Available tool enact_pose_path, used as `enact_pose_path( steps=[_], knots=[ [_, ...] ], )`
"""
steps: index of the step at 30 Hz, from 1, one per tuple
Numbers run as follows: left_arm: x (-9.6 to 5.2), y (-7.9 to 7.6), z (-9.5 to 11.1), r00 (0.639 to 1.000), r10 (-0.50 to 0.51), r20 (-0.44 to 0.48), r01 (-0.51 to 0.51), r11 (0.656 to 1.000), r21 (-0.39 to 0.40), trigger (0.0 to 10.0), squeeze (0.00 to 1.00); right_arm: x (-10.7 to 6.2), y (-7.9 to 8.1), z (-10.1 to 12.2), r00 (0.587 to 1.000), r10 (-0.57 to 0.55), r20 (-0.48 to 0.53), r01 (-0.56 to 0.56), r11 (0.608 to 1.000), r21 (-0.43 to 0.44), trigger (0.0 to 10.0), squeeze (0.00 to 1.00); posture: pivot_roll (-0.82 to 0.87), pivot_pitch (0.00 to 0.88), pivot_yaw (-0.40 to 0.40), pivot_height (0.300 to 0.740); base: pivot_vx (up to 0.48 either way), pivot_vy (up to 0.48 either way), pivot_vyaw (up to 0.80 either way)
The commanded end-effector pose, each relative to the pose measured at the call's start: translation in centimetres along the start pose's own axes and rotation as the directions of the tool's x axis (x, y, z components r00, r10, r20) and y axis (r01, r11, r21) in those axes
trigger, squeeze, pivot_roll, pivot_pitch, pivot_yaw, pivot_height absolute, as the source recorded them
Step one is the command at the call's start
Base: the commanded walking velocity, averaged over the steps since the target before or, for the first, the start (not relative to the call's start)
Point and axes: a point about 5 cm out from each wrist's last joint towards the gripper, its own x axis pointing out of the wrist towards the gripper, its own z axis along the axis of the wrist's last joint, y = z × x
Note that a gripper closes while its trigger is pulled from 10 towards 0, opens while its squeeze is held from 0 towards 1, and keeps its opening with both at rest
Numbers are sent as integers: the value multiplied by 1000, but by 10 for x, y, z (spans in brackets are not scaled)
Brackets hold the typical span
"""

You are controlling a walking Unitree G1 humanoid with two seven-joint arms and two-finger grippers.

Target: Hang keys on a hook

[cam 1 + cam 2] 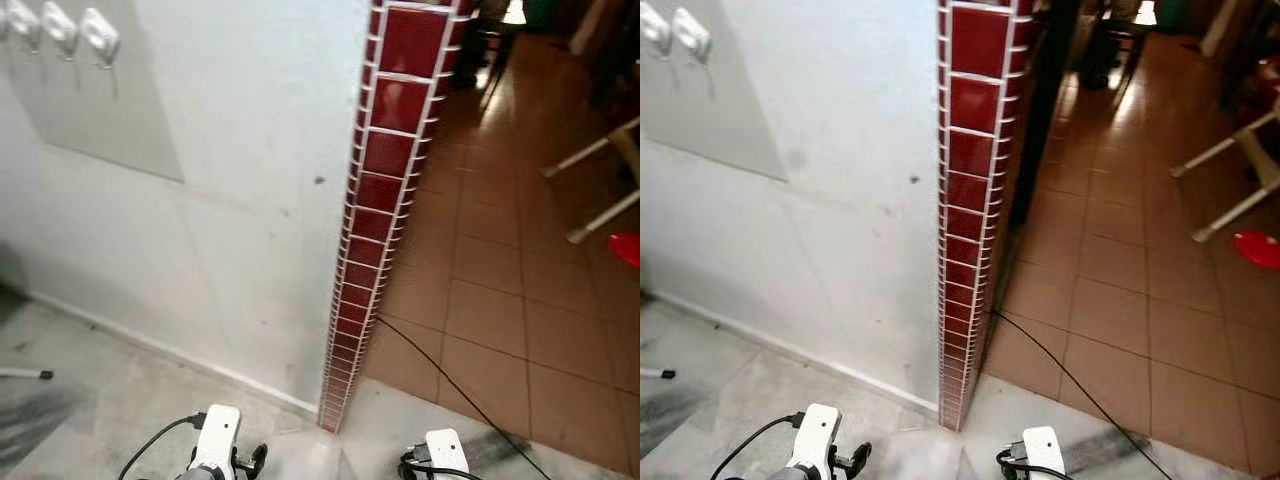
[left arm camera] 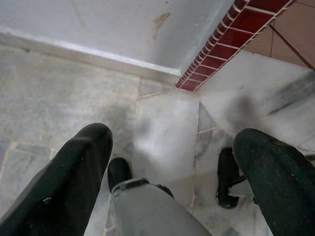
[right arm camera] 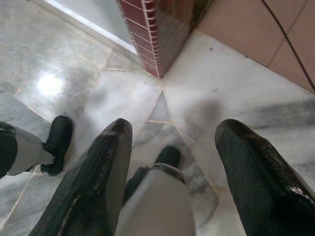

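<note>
A: Which step are we on?

B: Approach, I'd say. Robot faces a white wall [image 1: 250, 200] w/ a red-tiled pillar edge [image 1: 385, 190]. Hooks [image 1: 62, 28] sit high on a grey panel [image 1: 100, 110], top left of the head view, well apart from both arms.

A: Grippers?

B: Both arms hang low over the marble floor [image 2: 162, 142]. Left gripper [image 2: 172, 167]: fingers spread wide, nothing btwn them, just floor and the robot's own feet below. Right gripper [image 3: 172, 172]: same, wide open, empty.

A: And the keys?

B: Can't find them. Not in either gripper, not on the floor that's in frame, and I see none hanging off the hooks, tho those are small and a bit blurred, so I can't be sure.

A: So which way do the keys point, long axis?

B: Can't tell w/o seeing them. What I can say: the hooks run in a row along the panel, each w/ a thin prong dropping below a pale cap.

A: Next move?

B: My read: keys need locating and picking up first. Then turn left toward the panel, step closer, raise an arm a good way up, since the hooks are far above where the grippers hang now. The key ring would have to go over a prong.
</note>
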Motion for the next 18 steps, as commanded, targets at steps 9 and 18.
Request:
enact_pose_path(
  steps=[9,18],
  knots=[
    [1,0,3,1000,2,1,-2,1000,10,10000,0,0,-1,-2,1000,-6,-14,6,1000,-3,10000,0,-4,0,-40,740,0,207,800],
    [1,1,4,1000,7,3,-7,1000,8,10000,0,0,-1,0,1000,-6,-10,6,1000,-6,10000,0,-2,0,-42,740,0,0,800]
  ],
)
